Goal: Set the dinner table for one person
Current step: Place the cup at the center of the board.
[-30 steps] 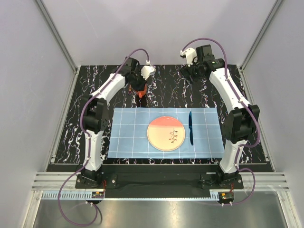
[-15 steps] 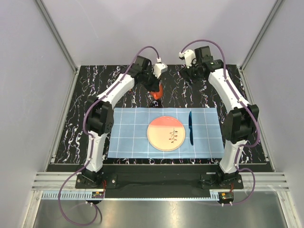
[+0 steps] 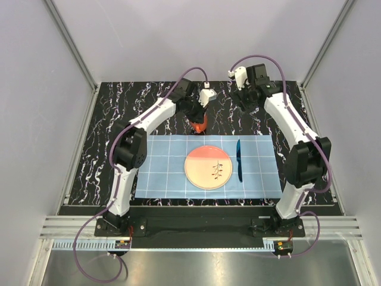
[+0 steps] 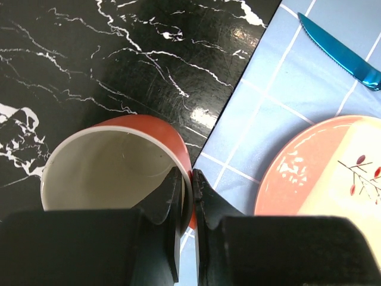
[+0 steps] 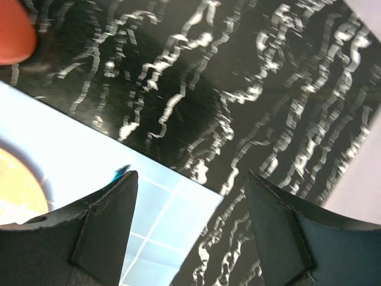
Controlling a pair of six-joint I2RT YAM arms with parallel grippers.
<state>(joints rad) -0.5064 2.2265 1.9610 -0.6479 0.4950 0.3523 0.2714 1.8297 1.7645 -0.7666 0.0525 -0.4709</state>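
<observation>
My left gripper is shut on the rim of an orange cup with a cream inside. It holds the cup over the dinner table at the far edge of the light-blue checked mat. The cup also shows in the top view. A pink and cream plate lies on the middle of the mat. A blue knife lies just right of the plate. My right gripper is open and empty above the back right of the table. It also shows in the top view.
Grey walls and metal rails close in the table on three sides. The mat's right part and left part lie bare. The orange cup shows blurred at the top left of the right wrist view.
My left gripper has carried the orange cup to the right and toward the mat's far edge. My right arm has shifted a little.
</observation>
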